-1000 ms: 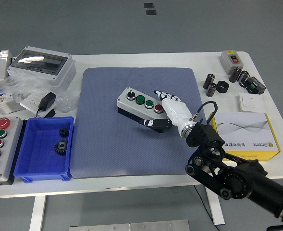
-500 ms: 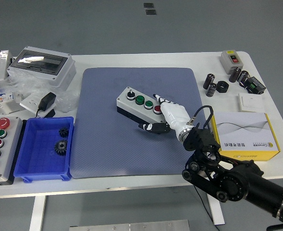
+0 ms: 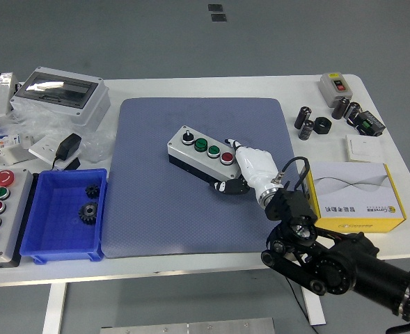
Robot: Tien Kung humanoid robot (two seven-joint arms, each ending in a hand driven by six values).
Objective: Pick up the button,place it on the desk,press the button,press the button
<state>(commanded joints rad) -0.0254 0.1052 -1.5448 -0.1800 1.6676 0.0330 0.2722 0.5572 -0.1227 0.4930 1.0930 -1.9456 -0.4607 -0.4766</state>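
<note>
The grey button box [image 3: 191,154] lies at an angle on the blue mat [image 3: 156,202]. It carries a black knob, two green buttons and a red button [image 3: 227,158] in a row. My right hand [image 3: 238,167], white with black fingertips, sits at the box's right end. Its fingers are curled, with one fingertip [image 3: 232,144] just beyond the red button. The thumb [image 3: 223,186] lies against the box's near side. The black right arm comes in from the lower right. The left arm is out of view.
A blue bin [image 3: 72,172] with two gears stands left of the mat. A grey station of coloured buttons [image 3: 17,209] is beside it. A grey enclosure [image 3: 62,94] is at back left. A yellow-and-white box [image 3: 354,195], black cylinders [image 3: 305,118] and a small switch box [image 3: 335,87] are at right.
My right hand's fingers, spread flat over the red button a second ago, have curled and drawn back toward the box's right end. The box has shifted slightly to the left.
</note>
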